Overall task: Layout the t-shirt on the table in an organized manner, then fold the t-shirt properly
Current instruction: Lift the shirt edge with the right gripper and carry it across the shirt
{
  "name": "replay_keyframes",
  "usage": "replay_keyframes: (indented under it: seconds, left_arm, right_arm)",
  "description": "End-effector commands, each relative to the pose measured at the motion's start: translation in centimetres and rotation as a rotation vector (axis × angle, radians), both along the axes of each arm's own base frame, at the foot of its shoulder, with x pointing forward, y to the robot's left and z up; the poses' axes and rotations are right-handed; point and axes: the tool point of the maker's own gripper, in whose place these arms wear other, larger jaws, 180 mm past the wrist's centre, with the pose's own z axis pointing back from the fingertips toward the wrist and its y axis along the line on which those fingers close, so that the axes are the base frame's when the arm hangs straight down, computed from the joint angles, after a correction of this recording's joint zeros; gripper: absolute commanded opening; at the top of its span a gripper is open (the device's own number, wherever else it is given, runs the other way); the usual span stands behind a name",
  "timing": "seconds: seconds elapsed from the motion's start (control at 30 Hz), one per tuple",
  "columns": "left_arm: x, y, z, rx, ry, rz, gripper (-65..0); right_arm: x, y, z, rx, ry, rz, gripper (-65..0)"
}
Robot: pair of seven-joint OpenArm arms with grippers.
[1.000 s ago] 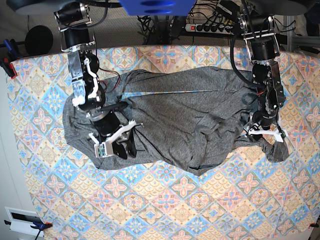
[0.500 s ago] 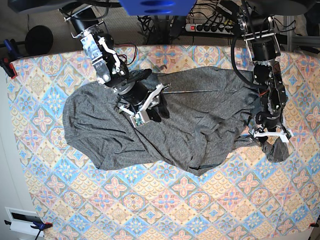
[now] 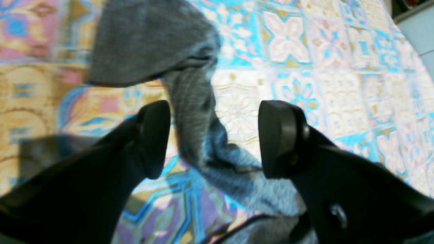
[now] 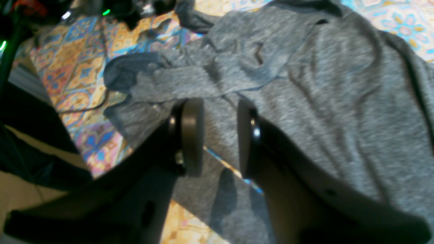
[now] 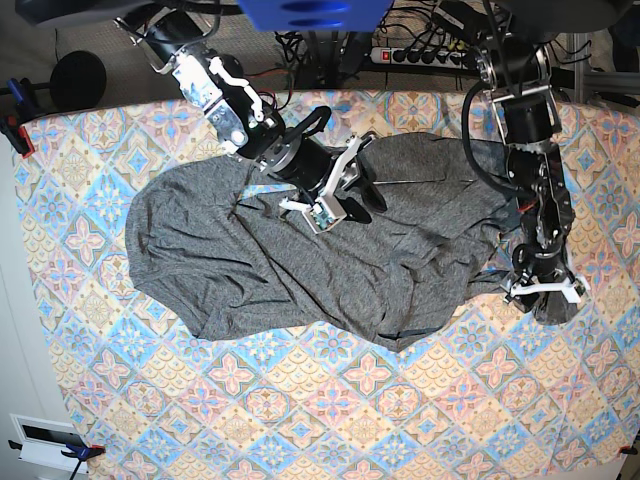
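The dark-grey t-shirt (image 5: 290, 260) lies crumpled and spread across the middle of the patterned table (image 5: 300, 400). My right gripper (image 5: 352, 198) hovers over the shirt's upper middle. In the right wrist view the right gripper (image 4: 218, 135) is open by a narrow gap, with the t-shirt (image 4: 322, 84) under it and nothing pinched. My left gripper (image 5: 545, 293) sits at the sleeve end on the right. In the left wrist view the left gripper (image 3: 215, 139) is wide open, its fingers (image 3: 154, 135) straddling a twisted strip of the t-shirt (image 3: 193, 112) that lies on the table (image 3: 305, 51).
A power strip (image 5: 420, 55) and cables lie behind the table's far edge. Black clamps (image 5: 15, 100) grip the left edge. A white box (image 5: 45, 440) sits off the front-left corner. A thin cable (image 4: 84, 108) crosses the cloth in the right wrist view.
My right arm has swung from the shirt's front left up and across to its upper middle. The left gripper has slid slightly down and right over the sleeve end.
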Motion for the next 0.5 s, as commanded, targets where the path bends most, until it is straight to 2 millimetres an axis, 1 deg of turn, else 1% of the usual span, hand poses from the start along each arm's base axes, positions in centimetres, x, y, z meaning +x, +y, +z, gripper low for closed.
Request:
replay_keyframes:
  seconds: [0.0,0.03,0.1,0.17,0.2,0.27,0.37,0.4,0.47]
  left_arm:
    - [1.2,0.9,1.7,0.017,-0.044,0.015,-26.6]
    - [1.3,0.9,1.4,0.011,-0.035,0.018,-26.6]
    - [1.8,0.9,1.3,0.0,-0.031,0.022,-26.8]
    - [2.1,0.8,1.2,-0.007,-0.026,0.019,-29.9]
    - [2.1,0.7,0.9,-0.01,-0.018,0.019,-33.4]
    - [2.0,0.7,0.5,-0.011,-0.005,0.02,-43.6]
    - [1.7,0.7,-0.1,-0.021,0.008,0.022,-63.8]
    - [1.7,0.7,-0.3,-0.018,0.014,0.02,-65.0]
    - [1.6,0.7,-0.3,-0.018,0.016,0.02,-65.0]
  right_arm:
    - [0.3,0.6,1.6,0.042,-0.043,0.009,-49.0]
    - [0.1,0.7,1.6,0.042,-0.042,0.013,-49.0]
    - [0.0,0.9,1.5,0.043,-0.038,0.019,-49.0]
    - [0.0,0.9,1.5,0.041,-0.038,0.018,-49.0]
    - [0.0,0.9,1.4,0.04,-0.037,0.018,-49.0]
    - [0.1,0.8,1.4,0.039,-0.039,0.014,-49.0]
    - [0.3,0.7,1.5,0.039,-0.04,0.01,-49.0]
    - [0.3,0.7,1.5,0.041,-0.04,0.009,-49.0]
    - [0.3,0.7,1.5,0.042,-0.04,0.007,-49.0]
